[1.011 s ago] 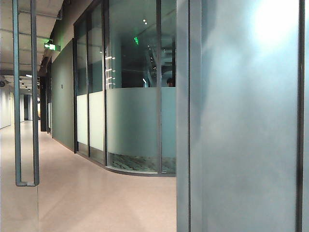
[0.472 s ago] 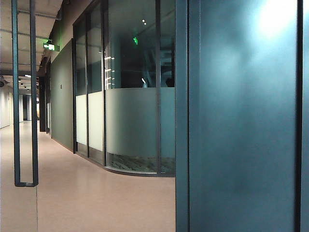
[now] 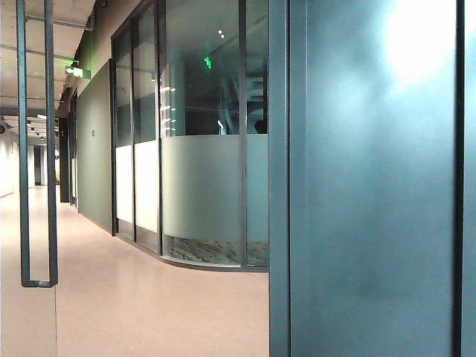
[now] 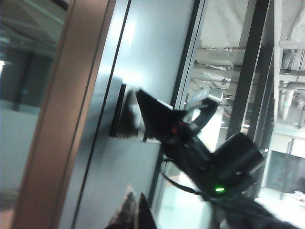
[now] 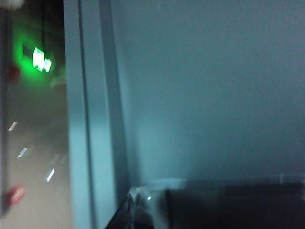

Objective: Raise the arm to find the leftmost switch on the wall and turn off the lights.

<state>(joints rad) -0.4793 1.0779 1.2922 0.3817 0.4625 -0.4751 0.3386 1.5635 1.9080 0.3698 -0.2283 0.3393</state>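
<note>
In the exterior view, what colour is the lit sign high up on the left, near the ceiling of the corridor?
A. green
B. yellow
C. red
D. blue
A: the lit sign glows green under the ceiling, left of the glass partition.

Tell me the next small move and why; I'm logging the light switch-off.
Probably nudge the right pincer further onto the dark switch plate: the left wrist view shows it at the plate, blurred, and the corridor looks lit. The left pincer hangs lower, apart.

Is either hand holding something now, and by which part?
Cannot be told. The left hand and right hand barely show, blurred, before the wall panel.
</note>
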